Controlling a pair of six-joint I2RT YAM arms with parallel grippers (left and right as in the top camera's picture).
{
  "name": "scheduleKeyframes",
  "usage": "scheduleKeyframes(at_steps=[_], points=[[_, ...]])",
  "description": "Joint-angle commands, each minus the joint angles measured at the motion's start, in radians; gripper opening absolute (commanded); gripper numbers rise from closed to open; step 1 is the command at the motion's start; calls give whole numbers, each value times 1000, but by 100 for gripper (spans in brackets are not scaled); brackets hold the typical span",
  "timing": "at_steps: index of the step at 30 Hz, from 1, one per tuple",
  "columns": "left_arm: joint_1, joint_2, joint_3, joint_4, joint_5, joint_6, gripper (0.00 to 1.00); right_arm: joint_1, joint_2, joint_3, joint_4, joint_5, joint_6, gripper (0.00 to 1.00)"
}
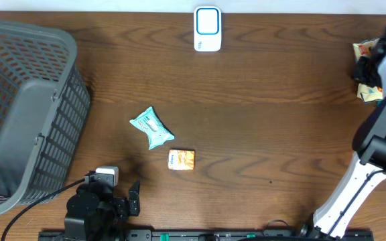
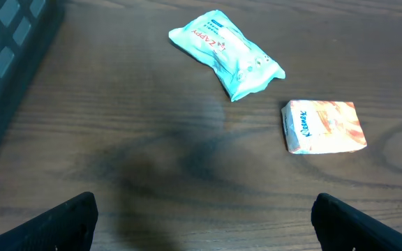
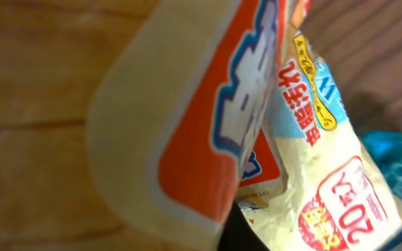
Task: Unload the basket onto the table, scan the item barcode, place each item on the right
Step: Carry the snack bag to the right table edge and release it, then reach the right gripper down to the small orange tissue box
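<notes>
The white scanner with a blue face (image 1: 208,29) stands at the table's far edge. At the far right, my right gripper (image 1: 370,68) is shut on a cream and orange snack packet (image 3: 208,118), which fills the right wrist view; one dark finger (image 3: 243,236) shows beneath it. Parts of the packet (image 1: 366,49) stick out beside the gripper in the overhead view. My left gripper (image 2: 202,216) stands wide open and empty near the front left. Ahead of it lie a teal packet (image 2: 227,54) and a small orange tissue pack (image 2: 324,126).
A large grey basket (image 1: 19,107) fills the left side of the table. Something blue (image 3: 396,160) lies close to the held packet. The teal packet (image 1: 151,127) and orange pack (image 1: 181,159) sit mid-table.
</notes>
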State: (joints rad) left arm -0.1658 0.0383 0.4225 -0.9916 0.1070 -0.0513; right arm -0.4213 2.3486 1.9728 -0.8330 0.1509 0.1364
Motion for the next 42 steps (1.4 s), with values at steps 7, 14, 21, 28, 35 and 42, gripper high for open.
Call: scheduleKeyframes(at_steps=[7,14,21,28,35,42], points=[[-3,-2,4,-2,13,6,98,-6,-6,1,-1,-79,-7,3],[-3,-2,4,-2,13,6,98,-17,-6,-56,10,343,-6,16],[-3,-2,4,-2,13,6,98,-61,-9,-97,4,201,8,99],[-3,-2,4,-2,13,6,98,-23,-114,-54,-42,19,9,99],[-3,-2,4,-2,13,6,98,80,-342,-43,-37,-134,172,99],[-3,-2,4,-2,13,6,98,273,-428,-43,-175,-368,327,99]])
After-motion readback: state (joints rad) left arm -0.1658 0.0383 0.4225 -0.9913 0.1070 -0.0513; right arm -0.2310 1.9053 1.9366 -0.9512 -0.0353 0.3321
